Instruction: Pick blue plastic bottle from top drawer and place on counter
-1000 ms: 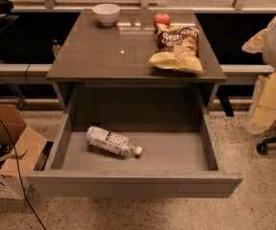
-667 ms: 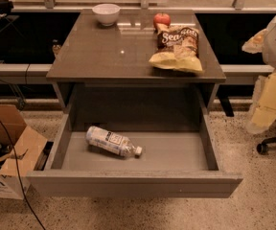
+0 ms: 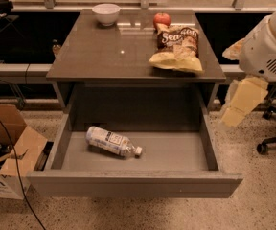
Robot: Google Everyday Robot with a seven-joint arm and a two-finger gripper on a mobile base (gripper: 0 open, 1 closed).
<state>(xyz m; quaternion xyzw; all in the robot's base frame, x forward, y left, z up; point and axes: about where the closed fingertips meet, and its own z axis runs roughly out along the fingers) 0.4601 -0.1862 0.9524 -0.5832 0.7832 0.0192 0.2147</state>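
At 9 o'clock, on the floor, a cardboard box. Toward 8 o'clock inside the open top drawer, the blue plastic bottle, lying flat, so reachable from above. On the counter, bowl at 11 o'clock, chip bag at 1 o'clock, middle bare for placing. At 3 o'clock, outside the drawer, well apart from the bottle, the gripper; fully open.

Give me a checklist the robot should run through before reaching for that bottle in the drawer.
1. Top drawer pulled open: ok.
2. Blue plastic bottle unobstructed, lying on its side in the drawer's left half: ok.
3. Bare counter space left of the chip bag: ok.
4. Gripper over the bottle: not ok; it hangs right of the drawer, outside it.
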